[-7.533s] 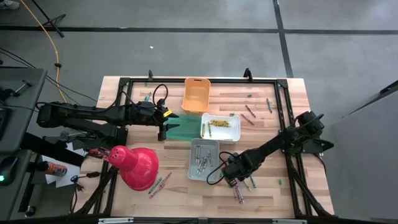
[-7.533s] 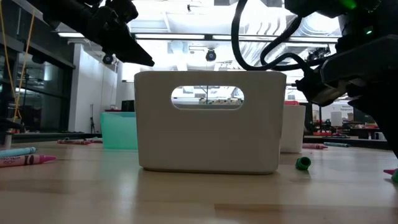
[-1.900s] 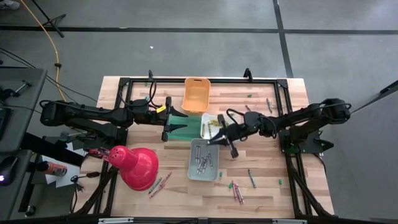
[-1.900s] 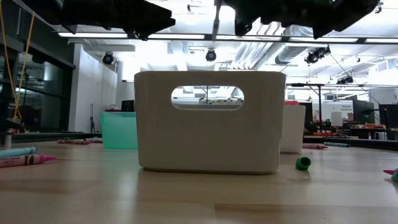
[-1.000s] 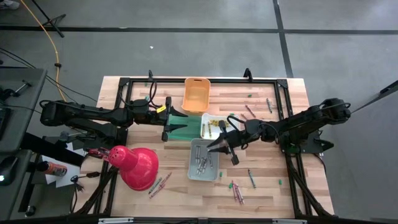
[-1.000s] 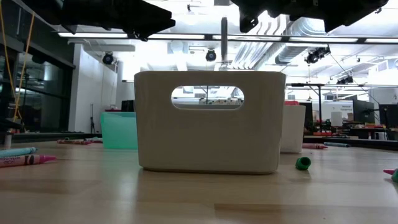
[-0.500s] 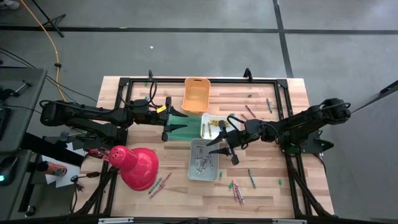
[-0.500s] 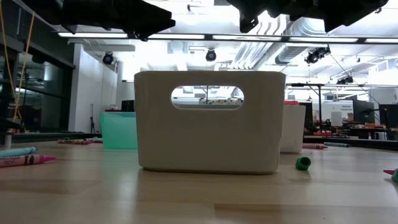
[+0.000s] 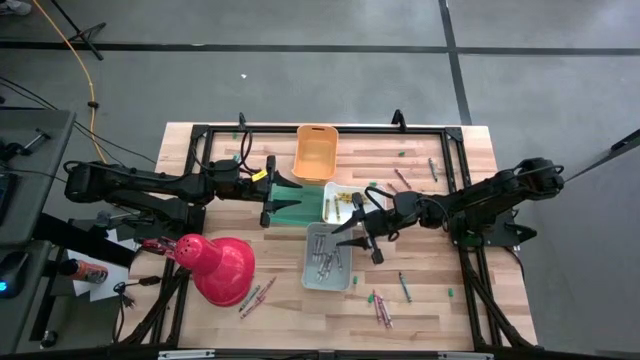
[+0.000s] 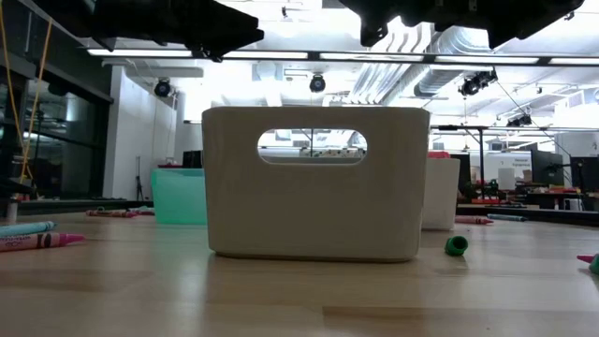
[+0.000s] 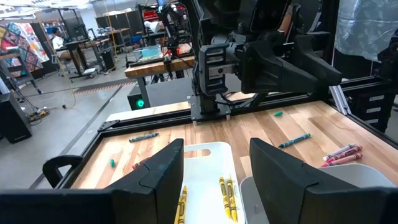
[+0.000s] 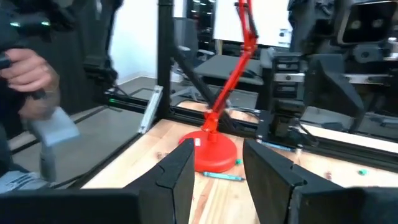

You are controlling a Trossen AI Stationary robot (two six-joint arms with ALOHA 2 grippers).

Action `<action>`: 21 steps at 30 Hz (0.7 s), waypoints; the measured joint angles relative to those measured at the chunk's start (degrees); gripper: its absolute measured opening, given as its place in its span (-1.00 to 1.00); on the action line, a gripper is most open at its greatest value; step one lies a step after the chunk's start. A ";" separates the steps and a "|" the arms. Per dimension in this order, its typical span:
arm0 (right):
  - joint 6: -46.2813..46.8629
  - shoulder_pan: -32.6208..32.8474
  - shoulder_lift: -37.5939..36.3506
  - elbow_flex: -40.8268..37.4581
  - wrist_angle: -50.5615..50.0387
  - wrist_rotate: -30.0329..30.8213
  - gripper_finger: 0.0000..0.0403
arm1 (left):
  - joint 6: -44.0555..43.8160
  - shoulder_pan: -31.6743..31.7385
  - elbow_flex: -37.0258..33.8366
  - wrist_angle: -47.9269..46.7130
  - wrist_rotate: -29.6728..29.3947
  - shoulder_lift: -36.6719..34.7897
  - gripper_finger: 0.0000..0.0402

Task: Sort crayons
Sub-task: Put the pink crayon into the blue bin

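Right hand (image 9: 352,227) hung spread and empty over the grey plastic bin (image 9: 328,256) of thin crayons (image 9: 322,262). Left hand (image 9: 270,203) waited spread above the green bin (image 9: 296,205).

A pale wooden-slat bench (image 9: 220,300) with a black metal frame carries four plastic bins. The grey rectangular bin (image 9: 328,256) stands near the middle. Beyond it sits the white rectangular bin (image 9: 353,203), with the translucent teal bin (image 9: 295,204) beside that and the orange bin (image 9: 315,152) farther back. A red cone-shaped lamp shade (image 9: 217,267) lies beside the grey bin. Loose crayons (image 9: 383,306) lie scattered around the grey bin.
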 joint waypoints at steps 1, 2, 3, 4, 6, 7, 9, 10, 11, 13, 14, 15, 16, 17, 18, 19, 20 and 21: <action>-0.12 0.00 0.00 0.00 0.00 1.47 -0.35 | -0.01 -0.02 0.00 0.00 0.00 0.00 -0.15; -0.87 0.00 0.00 0.00 0.00 3.43 -0.35 | -0.01 -0.02 0.00 -0.01 -0.01 0.01 -0.15; -2.21 0.02 0.00 0.00 0.00 6.22 -0.35 | -0.04 -0.02 0.00 -0.01 0.00 0.00 -0.15; -3.55 0.02 -0.02 0.02 0.00 10.63 -0.35 | -0.30 -0.02 0.00 -0.01 -0.01 0.01 -0.15; -4.14 0.02 -0.31 0.02 -0.07 23.52 -0.35 | -1.14 -0.02 0.00 -0.01 -0.01 -0.01 -0.15; -3.41 0.00 -0.63 0.01 -0.19 31.79 -0.35 | -1.43 -0.02 0.00 -0.01 0.01 -0.01 -0.15; -1.07 0.00 -1.42 0.07 -1.40 49.57 -0.35 | -1.49 -0.02 0.00 -0.04 0.00 0.01 -0.15; -0.53 -0.02 -1.89 0.07 -3.26 58.31 -0.35 | -1.50 -0.02 0.00 -0.10 -0.01 0.01 -0.15; -0.07 -0.06 -2.17 0.07 -5.54 66.43 -0.35 | -1.52 -0.02 0.00 -0.25 0.01 -0.01 -0.15; 0.28 -0.55 -2.45 0.09 -12.94 79.45 -0.35 | -1.52 -0.02 0.00 -0.87 0.01 -0.01 -0.15; 2.24 -1.09 -2.45 0.09 -17.84 84.19 -0.35 | -1.50 -0.02 0.00 -1.09 0.01 -0.01 -0.15; 6.52 -1.86 -2.45 0.09 -23.35 86.71 -0.35 | -1.49 -0.02 0.00 -1.26 0.01 -0.01 -0.15; 12.83 -2.92 -2.45 0.09 -29.23 86.34 -0.35 | -1.53 -0.02 0.00 -1.37 0.01 -0.01 -0.15; 20.23 -4.32 -2.45 0.08 -35.28 83.09 -0.35 | -1.69 -0.02 0.00 -1.35 0.01 -0.01 -0.15; 26.81 -6.43 -2.42 0.07 -40.40 77.32 -0.35 | -2.29 -0.02 0.00 -1.34 0.01 -0.01 -0.15; 31.86 -9.07 -2.38 0.07 -44.89 70.57 -0.35 | -3.01 -0.02 0.00 -1.33 0.01 -0.01 -0.15; 35.50 -12.23 -2.38 0.07 -49.09 64.01 -0.35 | -3.87 -0.02 0.00 -1.37 0.01 -0.01 -0.15; 38.26 -15.70 -2.38 0.07 -52.86 58.24 -0.35 | -4.62 -0.02 0.00 -1.39 0.01 0.01 -0.15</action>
